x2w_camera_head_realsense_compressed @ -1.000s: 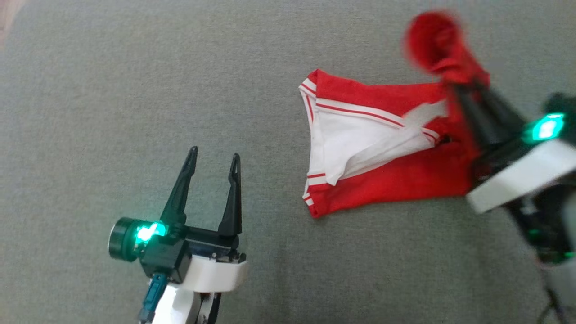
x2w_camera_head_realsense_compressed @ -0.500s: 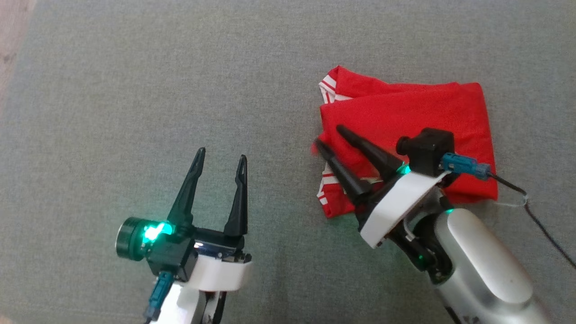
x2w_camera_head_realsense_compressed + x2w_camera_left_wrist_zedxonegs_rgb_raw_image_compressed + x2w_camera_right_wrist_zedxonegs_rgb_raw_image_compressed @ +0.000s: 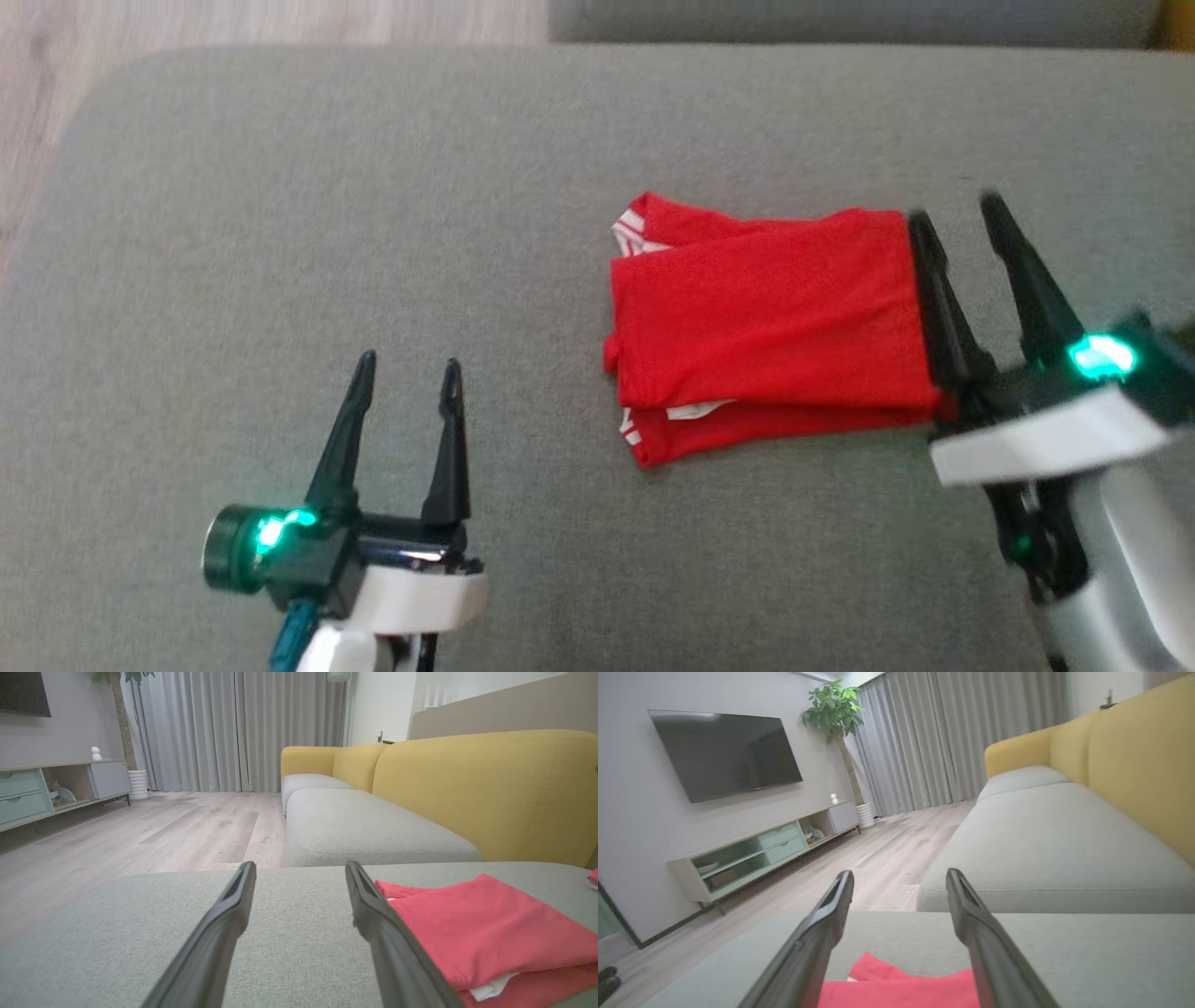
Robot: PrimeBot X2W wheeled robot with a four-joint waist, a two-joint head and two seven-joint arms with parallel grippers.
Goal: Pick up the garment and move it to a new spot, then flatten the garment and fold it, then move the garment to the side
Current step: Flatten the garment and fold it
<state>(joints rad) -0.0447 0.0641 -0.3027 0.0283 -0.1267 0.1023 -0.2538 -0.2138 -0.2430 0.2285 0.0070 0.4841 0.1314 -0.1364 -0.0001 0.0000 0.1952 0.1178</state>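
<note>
lying folded on the grey sofa cushion, red garment; right gripper at its right edge, jaws spread, empty, fold likely done; left gripper well apart, jaws spread, idle.

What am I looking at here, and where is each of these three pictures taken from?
This is a two-armed robot working over a grey cushion. One picture looks down from its head. The other two look along the fingers of each wrist, out toward the room. The left hand and right hand are the dark two-fingered pincers. Both stand open and hold nothing. A folded red garment with white trim lies on the cushion, with the right hand at its right edge.
</note>
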